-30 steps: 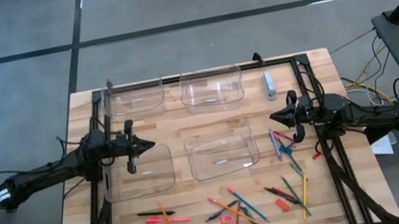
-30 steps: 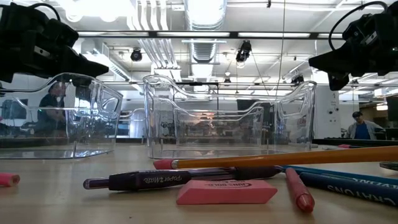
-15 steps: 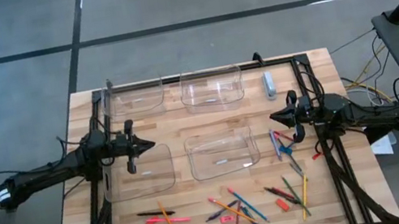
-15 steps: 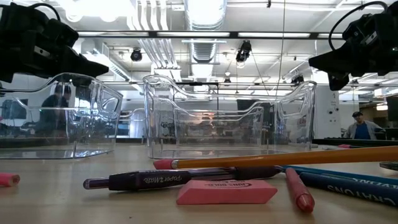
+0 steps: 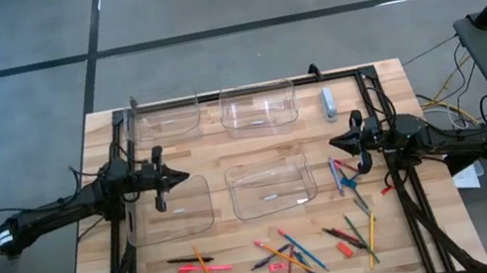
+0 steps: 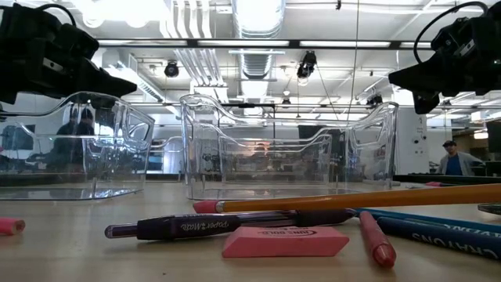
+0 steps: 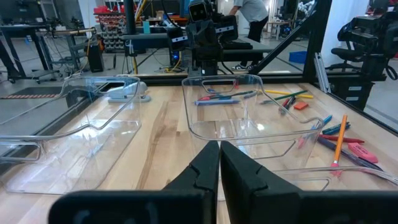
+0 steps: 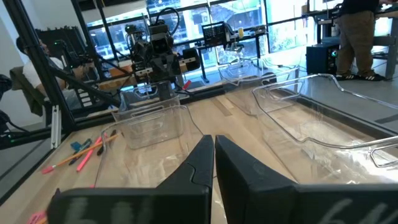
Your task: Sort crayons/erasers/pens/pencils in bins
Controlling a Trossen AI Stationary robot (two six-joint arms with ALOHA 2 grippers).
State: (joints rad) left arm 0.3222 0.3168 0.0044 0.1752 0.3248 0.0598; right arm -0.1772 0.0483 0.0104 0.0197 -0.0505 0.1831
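Four clear bins stand on the wooden table: two at the far edge (image 5: 165, 120) (image 5: 258, 107) and two in the middle (image 5: 171, 209) (image 5: 272, 185). Pens, pencils, crayons and erasers lie loose along the near edge in clusters (image 5: 197, 270) (image 5: 284, 253) (image 5: 356, 232), and a few more lie by the right arm (image 5: 346, 179). Close up in the low view are a dark pen (image 6: 227, 225), a pink eraser (image 6: 286, 241), an orange pencil (image 6: 352, 200) and a red crayon (image 6: 377, 239). My left gripper (image 5: 185, 176) (image 7: 219, 146) hangs shut and empty over the near left bin's far edge. My right gripper (image 5: 332, 144) (image 8: 213, 142) is shut and empty, right of the near middle bin.
A pale blue-grey oblong item (image 5: 328, 102) lies at the far right of the table. Black frame rails run along the table's left and right sides (image 5: 405, 198). Bare wood shows between the two rows of bins (image 5: 216, 151). People stand in the room beyond the table.
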